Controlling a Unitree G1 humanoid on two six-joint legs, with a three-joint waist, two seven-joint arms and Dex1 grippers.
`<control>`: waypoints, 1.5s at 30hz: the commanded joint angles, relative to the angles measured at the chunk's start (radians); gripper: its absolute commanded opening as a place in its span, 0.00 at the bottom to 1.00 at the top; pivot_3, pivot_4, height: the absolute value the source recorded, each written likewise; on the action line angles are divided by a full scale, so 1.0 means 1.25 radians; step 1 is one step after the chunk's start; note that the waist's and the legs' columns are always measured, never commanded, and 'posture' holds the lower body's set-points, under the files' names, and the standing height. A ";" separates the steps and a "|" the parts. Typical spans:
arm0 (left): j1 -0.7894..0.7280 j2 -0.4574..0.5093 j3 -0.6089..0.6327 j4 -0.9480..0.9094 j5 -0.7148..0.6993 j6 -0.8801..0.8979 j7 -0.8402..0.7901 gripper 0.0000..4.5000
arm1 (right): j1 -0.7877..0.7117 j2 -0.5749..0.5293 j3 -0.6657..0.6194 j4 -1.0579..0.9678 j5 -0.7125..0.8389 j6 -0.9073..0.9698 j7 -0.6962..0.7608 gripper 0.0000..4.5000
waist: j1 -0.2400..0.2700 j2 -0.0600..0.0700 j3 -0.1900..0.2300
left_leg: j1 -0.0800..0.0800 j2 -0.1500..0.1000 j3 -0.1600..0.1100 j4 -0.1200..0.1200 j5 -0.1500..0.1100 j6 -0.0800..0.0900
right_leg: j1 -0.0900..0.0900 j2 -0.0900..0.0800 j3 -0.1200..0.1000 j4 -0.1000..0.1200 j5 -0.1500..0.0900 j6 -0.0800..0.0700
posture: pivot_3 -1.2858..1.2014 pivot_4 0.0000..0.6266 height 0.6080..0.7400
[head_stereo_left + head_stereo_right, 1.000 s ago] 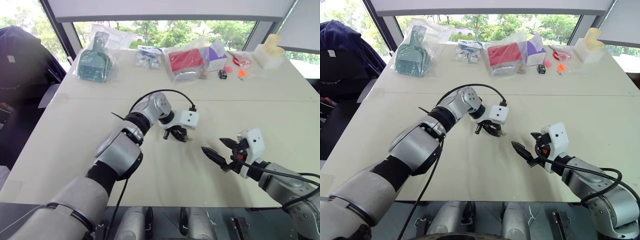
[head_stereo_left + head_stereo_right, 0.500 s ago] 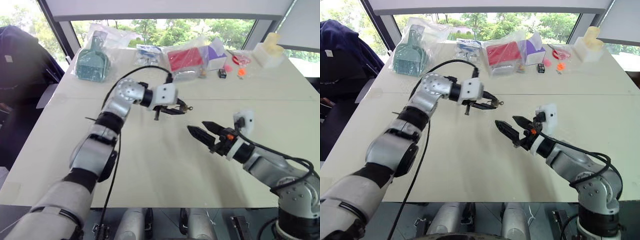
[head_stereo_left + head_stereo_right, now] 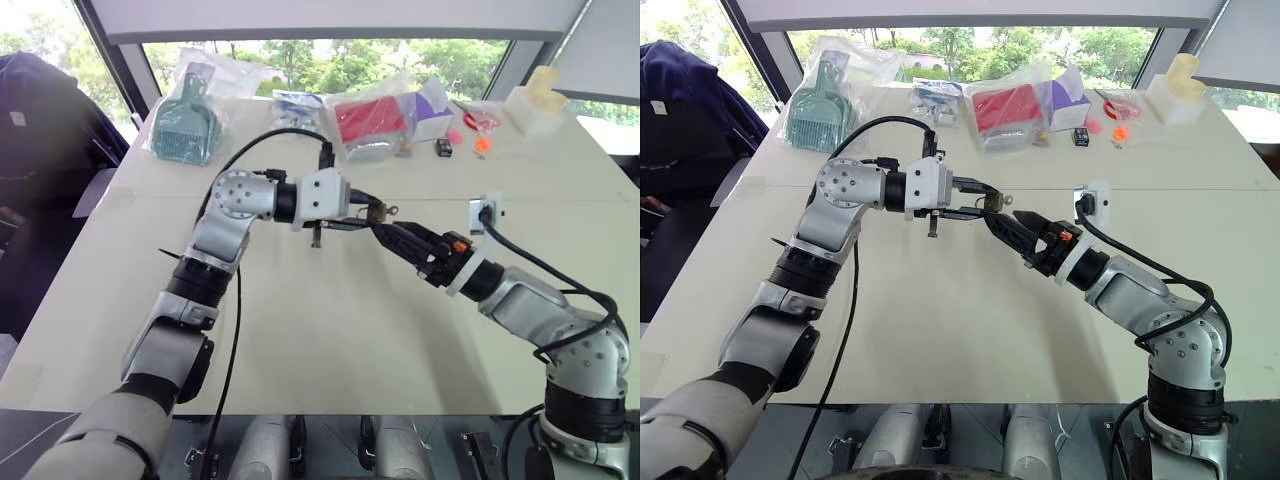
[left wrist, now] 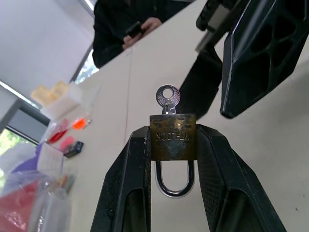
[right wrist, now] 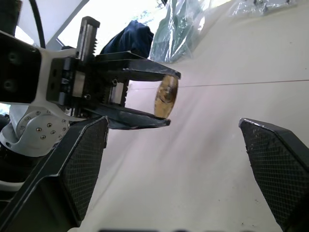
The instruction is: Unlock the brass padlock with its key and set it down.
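While the left gripper [image 3: 368, 212] holds the brass padlock [image 3: 377, 210] above the table [image 3: 330, 330], the step in hand is, as I judge, to bring the right gripper [image 3: 392, 238] to the key [image 3: 391, 209] and turn it. In the left eye view the right gripper's black fingers stand apart, just under the lock, and the key is a small silvery point past the tip of the left gripper. To do this well, the right fingers should close on the round head of the key only, not on the lock body, and the turn should be slow, so the lock does not slip in the left grip.

In the left wrist view the two black fingers [image 4: 129, 183] are clamped on the narrow sides of the padlock. Its body is a small dull-yellow block with stamped letters, a little tarnished. The thin polished shackle makes a loop between the fingers, toward the wrist, and it seems closed, though its ends are hidden. The key is thin bright metal with a hole in its head, and it sits in the keyhole.

In the right wrist view the right finger pads [image 5: 82, 164] have a fine net texture and are wide apart. The padlock is seen end-on between the left fingers.
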 commanded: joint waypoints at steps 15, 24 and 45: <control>-0.003 0.012 -0.004 -0.031 -0.030 0.003 0.012 0.16 | 0.010 0.013 0.005 -0.021 0.050 -0.085 -0.019 0.23 | -0.012 0.000 0.000 | 0.000 0.000 0.000 0.000 0.000 0.000 | 0.001 0.000 0.000 0.000 0.000 0.000 | 0.52 0.24 0.96; 0.004 0.017 -0.014 -0.045 -0.013 -0.045 0.023 0.16 | 0.009 0.027 0.014 -0.008 0.059 -0.100 -0.039 0.00 | -0.012 0.000 0.000 | 0.000 0.000 0.000 0.000 0.000 0.000 | 0.001 0.000 0.000 0.000 0.000 0.000 | 0.52 0.24 0.96; -0.034 0.018 -0.015 0.065 0.298 -0.521 0.475 0.16 | -0.007 0.202 0.068 0.038 0.082 -0.171 -0.271 0.00 | -0.012 0.000 0.000 | 0.001 0.000 0.000 -0.001 0.001 -0.001 | 0.001 0.000 0.000 0.000 0.000 0.001 | 0.52 0.24 0.96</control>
